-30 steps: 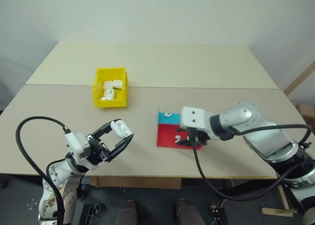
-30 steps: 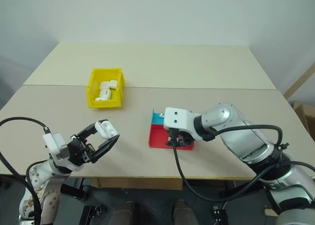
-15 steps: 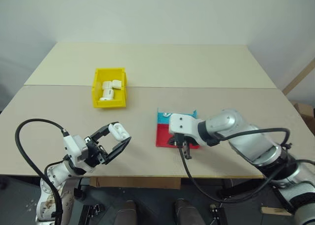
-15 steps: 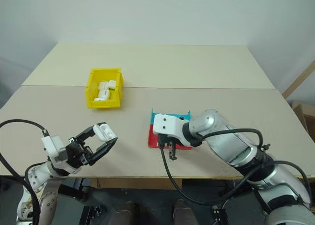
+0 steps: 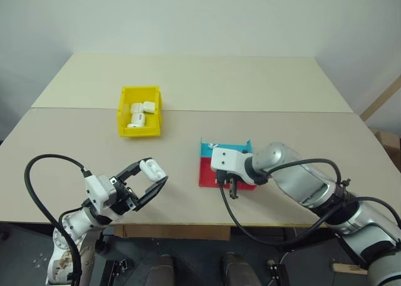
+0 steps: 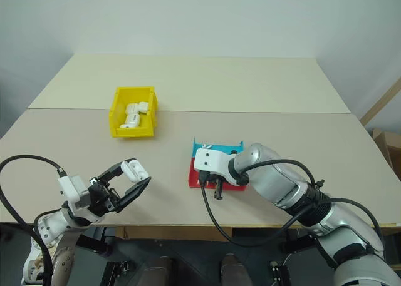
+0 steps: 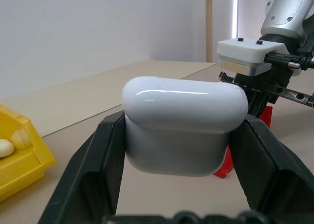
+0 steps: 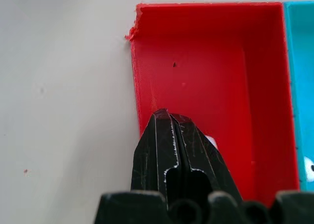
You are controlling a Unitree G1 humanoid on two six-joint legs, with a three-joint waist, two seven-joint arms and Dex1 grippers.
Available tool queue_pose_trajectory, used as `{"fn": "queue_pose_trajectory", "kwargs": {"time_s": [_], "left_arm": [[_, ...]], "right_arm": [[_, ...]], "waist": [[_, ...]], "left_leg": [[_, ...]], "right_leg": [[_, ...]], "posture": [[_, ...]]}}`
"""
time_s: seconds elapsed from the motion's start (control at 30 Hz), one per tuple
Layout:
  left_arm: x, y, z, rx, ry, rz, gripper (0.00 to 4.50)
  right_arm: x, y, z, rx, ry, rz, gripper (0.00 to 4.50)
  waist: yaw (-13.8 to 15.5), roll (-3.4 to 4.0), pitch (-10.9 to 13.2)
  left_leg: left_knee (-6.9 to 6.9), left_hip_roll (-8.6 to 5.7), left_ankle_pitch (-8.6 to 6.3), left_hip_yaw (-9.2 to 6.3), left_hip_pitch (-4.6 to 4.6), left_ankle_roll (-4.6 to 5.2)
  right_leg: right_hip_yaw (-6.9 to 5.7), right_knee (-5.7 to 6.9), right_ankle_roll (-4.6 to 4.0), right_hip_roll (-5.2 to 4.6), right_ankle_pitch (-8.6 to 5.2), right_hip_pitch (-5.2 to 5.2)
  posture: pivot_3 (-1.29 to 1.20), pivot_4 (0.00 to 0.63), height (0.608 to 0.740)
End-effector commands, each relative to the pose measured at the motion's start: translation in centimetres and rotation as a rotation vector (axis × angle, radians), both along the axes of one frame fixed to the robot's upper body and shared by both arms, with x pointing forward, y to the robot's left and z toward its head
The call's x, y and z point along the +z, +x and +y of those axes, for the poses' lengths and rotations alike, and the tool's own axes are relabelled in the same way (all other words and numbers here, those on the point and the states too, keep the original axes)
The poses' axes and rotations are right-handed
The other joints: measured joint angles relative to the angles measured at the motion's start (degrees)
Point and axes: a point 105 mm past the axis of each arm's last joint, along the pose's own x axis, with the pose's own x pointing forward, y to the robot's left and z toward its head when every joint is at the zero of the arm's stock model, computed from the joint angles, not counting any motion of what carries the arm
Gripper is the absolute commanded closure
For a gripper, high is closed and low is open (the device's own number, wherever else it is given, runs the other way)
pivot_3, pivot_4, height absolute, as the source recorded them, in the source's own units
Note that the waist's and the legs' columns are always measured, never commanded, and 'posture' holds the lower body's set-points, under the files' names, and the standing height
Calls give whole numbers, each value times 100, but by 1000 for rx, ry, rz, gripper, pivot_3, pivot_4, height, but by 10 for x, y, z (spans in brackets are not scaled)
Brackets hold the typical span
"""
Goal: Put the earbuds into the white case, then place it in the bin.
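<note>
Earbuds are sitting in the red-and-blue tray (image 5: 243, 149): one (image 8: 210, 141) is peeking out white beside the right gripper (image 8: 169, 120), whose fingers, parted a second ago, are now pressed together over the red compartment's near wall, though whether they are actually pinching that earbud is not clear. The left gripper (image 5: 152, 181) is still clamping the white case (image 7: 184, 128) above the table (image 5: 250, 86), near its front edge and well apart from the yellow bin (image 5: 140, 112), so the loading step is only beginning.
</note>
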Motion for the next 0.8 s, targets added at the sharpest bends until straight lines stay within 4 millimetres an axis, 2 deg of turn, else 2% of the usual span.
{"fn": "queue_pose_trajectory", "kwargs": {"time_s": [0.03, 0.53, 0.7, 0.8], "left_arm": [[8, -3, -4, -12, 16, -34, 1686], [4, 2, -8, -25, 28, -13, 1686], [5, 3, -9, -31, 26, -11, 1686], [5, 3, -9, -35, 30, -2, 1686]], "right_arm": [[8, 2, -6, 0, -26, -55, 4456], [8, 0, -30, -50, -66, -70, 4456], [26, -3, -27, -40, -9, -79, 4456], [44, -11, -25, -8, 10, -86, 4456]], "waist": [[3, 0, 0], [1, 0, 0], [-1, 0, 0], [1, 0, 0]], "left_leg": [[0, 0, 0, 0, 0, 0], [-2, 0, 0, 1, 0, 0], [-3, 1, 0, 1, -2, 0], [-3, 0, 0, 0, -3, 0]], "right_leg": [[0, -1, 0, 0, 0, 0], [0, -3, 0, 1, 0, 0], [0, -3, 1, 1, -1, -3], [0, -5, 1, 0, -1, -2]], "posture": [[0, 150, 740], [0, 150, 740], [0, 150, 740], [0, 150, 740]]}}
